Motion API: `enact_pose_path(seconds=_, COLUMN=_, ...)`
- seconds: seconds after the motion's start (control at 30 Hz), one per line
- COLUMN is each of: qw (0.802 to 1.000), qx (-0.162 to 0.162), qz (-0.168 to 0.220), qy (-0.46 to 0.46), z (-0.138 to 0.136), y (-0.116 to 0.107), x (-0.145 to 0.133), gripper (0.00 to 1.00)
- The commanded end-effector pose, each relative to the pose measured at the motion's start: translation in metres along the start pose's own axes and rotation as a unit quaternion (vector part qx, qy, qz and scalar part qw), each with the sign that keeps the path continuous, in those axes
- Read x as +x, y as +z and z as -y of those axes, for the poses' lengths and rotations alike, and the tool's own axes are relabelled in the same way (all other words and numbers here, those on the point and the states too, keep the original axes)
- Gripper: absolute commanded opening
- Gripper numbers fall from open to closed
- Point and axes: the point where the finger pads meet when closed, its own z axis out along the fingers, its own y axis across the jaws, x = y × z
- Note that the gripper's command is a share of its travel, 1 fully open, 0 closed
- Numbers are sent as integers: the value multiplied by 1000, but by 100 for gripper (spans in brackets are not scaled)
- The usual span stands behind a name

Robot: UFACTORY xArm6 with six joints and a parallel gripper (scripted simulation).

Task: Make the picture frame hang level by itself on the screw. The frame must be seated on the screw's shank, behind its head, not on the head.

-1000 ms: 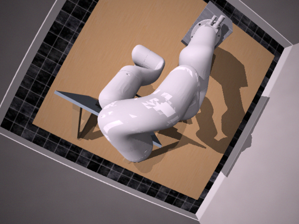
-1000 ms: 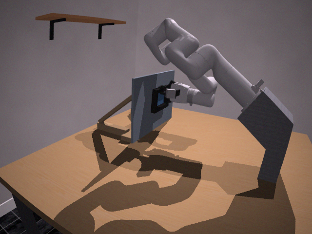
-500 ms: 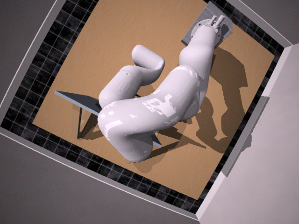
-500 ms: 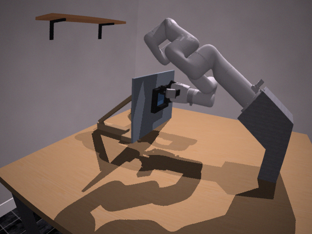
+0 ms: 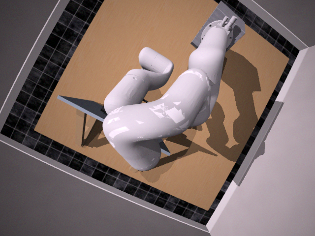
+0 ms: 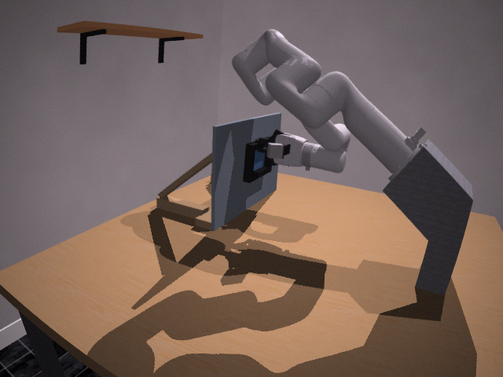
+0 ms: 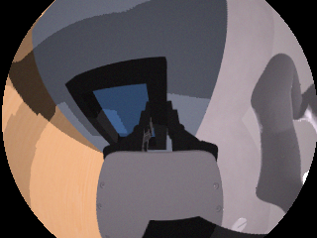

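A small black picture frame [image 6: 255,162] with a blue picture sits against the face of an upright grey board [image 6: 242,170] on the table. My gripper [image 6: 266,153] is shut on the frame's right edge and holds it at the board. In the wrist view the frame [image 7: 126,106] lies just beyond my fingers, which pinch its right side. The screw is hidden behind the frame. In the overhead view the arm covers the frame and gripper; only the board's top edge [image 5: 81,105] shows.
A wooden brace [image 6: 185,178] props the board from behind. The arm's grey base block [image 6: 436,214] stands at the table's right. A wall shelf [image 6: 127,30] hangs high at the back left. Walls close in behind the table.
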Motion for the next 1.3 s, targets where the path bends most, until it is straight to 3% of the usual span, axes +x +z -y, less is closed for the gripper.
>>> enact_pose_path(seconds=0.0, qw=1000, qx=0, qz=0, qy=0, z=0, y=0, x=0, gripper=0)
enact_pose_path(seconds=1.03, qw=1000, qx=0, qz=0, qy=0, z=3, y=0, x=0, gripper=0)
enact_pose_path(seconds=1.07, qw=1000, qx=0, qz=0, qy=0, z=3, y=0, x=0, gripper=50)
enact_pose_path(seconds=1.27, qw=1000, qx=0, qz=0, qy=0, z=3, y=0, x=0, gripper=50)
